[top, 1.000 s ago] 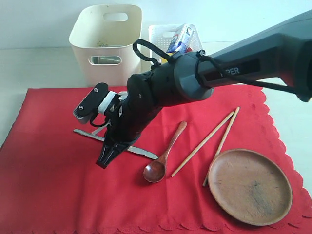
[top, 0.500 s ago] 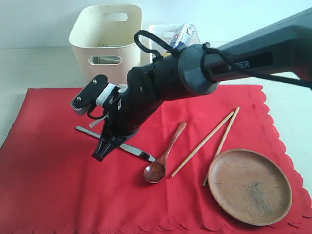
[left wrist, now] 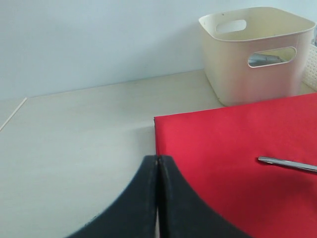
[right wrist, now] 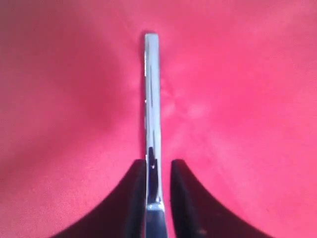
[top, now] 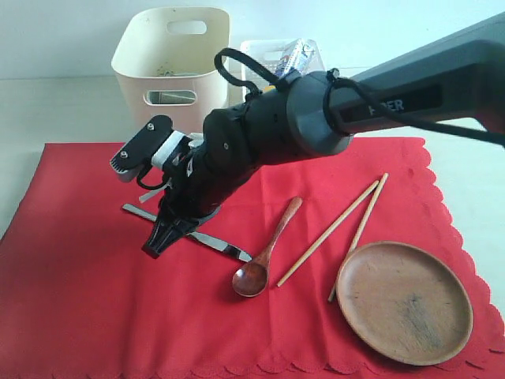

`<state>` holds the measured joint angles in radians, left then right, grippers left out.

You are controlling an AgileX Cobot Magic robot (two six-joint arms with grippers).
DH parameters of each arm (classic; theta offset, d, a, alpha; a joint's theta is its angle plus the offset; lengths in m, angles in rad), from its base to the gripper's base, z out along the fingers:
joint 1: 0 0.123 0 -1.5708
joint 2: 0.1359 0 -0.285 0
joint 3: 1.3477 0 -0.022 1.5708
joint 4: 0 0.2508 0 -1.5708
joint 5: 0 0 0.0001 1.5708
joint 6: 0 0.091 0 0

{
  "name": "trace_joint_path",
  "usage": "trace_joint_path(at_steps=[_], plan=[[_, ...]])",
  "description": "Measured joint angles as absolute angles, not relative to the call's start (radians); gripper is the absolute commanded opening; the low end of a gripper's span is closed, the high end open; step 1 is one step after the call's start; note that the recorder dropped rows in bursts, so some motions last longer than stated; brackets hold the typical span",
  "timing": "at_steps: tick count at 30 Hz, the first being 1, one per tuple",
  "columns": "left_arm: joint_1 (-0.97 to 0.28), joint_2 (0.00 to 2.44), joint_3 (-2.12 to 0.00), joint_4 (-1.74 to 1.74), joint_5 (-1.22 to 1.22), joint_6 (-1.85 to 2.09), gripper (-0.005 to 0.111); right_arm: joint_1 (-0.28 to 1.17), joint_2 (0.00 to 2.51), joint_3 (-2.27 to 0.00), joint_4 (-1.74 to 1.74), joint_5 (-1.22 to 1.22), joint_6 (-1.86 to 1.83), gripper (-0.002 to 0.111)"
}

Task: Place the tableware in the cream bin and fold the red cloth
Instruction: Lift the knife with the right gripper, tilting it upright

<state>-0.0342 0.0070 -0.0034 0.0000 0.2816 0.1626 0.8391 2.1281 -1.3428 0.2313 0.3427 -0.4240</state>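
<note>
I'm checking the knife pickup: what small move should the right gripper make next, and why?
Probably close the right gripper on the silver table knife: it lies flat on the red cloth between the jaws, with a gap showing on one side, so it looks not yet clamped.

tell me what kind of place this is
Most likely a robot test bench staged as a dining table: a red cloth laid with a wooden plate, spoon and chopsticks, a cream bin behind, and a robot arm over it.

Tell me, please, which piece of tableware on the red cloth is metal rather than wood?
The silver table knife, straddled by the right pincer; it is shiny steel, whereas the spoon, chopsticks and plate are brown wood.
</note>
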Motion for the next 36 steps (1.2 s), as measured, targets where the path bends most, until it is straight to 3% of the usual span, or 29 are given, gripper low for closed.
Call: trace_joint_path(at_steps=[3,10,13,19,36], plan=[[-0.034,0.007,-0.003,0.0,0.282,0.163,0.0,0.841,2.135,-1.343,0.231,0.33,-0.424,0.042],[-0.034,0.007,-0.003,0.0,0.282,0.163,0.0,0.841,2.166,-1.343,0.227,0.318,-0.424,0.038],[-0.034,0.007,-0.003,0.0,0.282,0.163,0.0,0.841,2.179,-1.343,0.202,0.325,-0.422,0.029],[-0.034,0.007,-0.003,0.0,0.282,0.163,0.0,0.845,2.179,-1.345,0.162,0.332,-0.422,0.0],[-0.034,0.007,-0.003,0.0,0.282,0.163,0.0,0.847,2.159,-1.345,0.154,0.346,-0.422,0.0]])
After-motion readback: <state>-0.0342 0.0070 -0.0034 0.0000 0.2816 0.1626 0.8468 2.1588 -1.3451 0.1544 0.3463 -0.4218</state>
